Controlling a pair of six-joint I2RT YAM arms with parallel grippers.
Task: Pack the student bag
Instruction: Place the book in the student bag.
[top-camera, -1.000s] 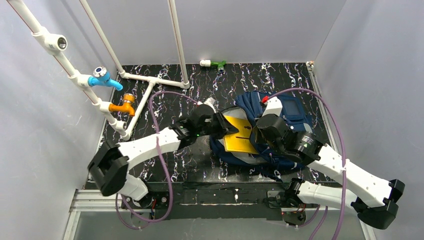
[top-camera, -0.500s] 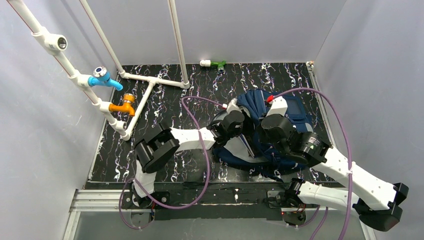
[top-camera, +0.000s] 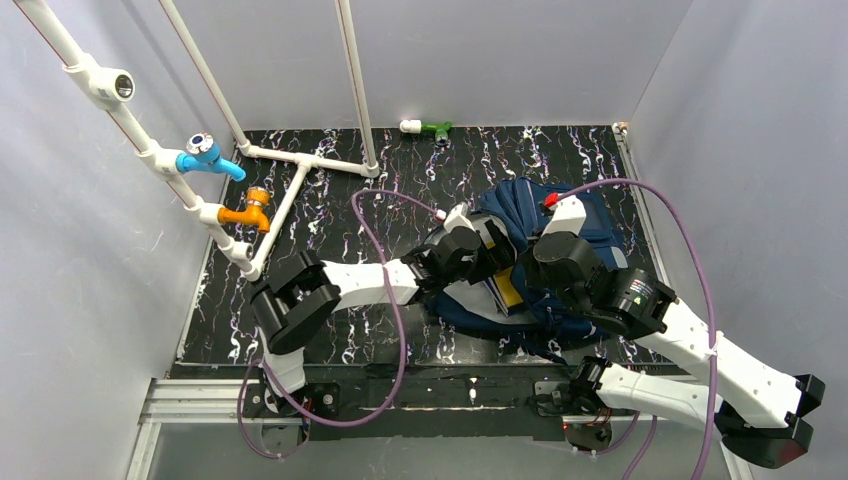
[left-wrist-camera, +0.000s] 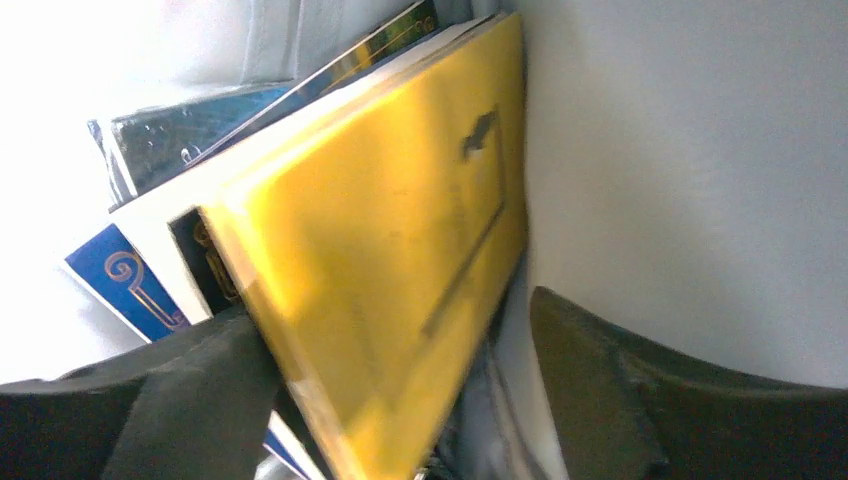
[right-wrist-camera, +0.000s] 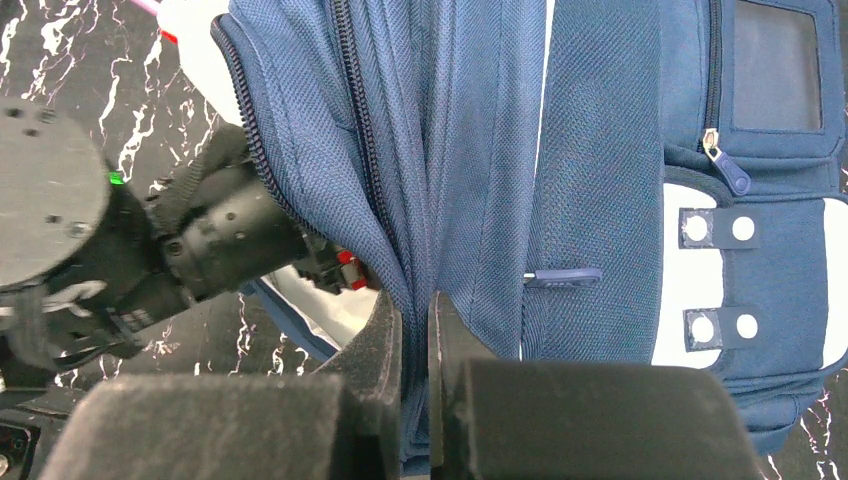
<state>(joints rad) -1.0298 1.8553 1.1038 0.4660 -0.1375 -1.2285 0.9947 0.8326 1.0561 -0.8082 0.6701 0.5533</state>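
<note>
The bag (top-camera: 598, 222) lies by the table's right edge, its flap pinched shut-jawed by the right gripper (right-wrist-camera: 415, 312), while the left gripper (left-wrist-camera: 395, 330) straddles a yellow book (left-wrist-camera: 400, 220) partly inside, already let go; probably next, draw back from the book.

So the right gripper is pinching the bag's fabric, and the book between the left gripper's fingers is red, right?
Not quite. The book between the fingers of the left gripper is yellow, not red, as the left wrist view shows. The right gripper is indeed pinching the fabric of the student bag.
</note>
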